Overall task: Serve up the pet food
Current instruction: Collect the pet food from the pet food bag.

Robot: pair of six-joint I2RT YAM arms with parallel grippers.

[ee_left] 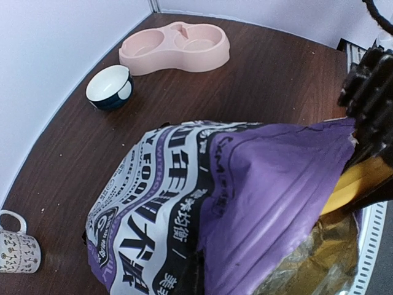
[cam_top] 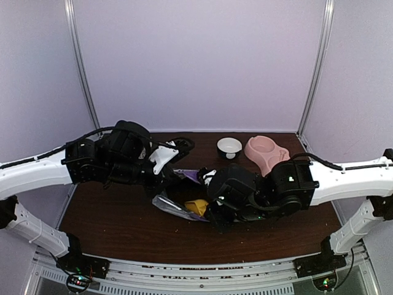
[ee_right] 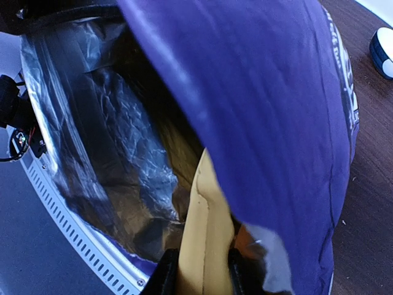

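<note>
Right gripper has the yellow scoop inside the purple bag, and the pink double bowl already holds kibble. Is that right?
Not quite. The pink double bowl is empty in both wells, as the left wrist view shows. The rest stands: the right gripper holds the yellow scoop inside the purple bag.

Dark brown wooden table (cam_top: pixel 110 227), walled on three sides, few pale crumbs scattered on surface. Far right corner: pink plastic double bowl (cam_top: pixel 266 153), two round wells, flat on table. Just left of it, apart: small round bowl (cam_top: pixel 229 147), white inside, dark blue outside, upright. Centre: large purple printed pet food bag (ee_left: pixel 184 203), silver-lined mouth toward near edge. White ceramic mug with small dark figures (ee_left: pixel 17 249) upright, well apart from both bowls, by side wall.
</note>
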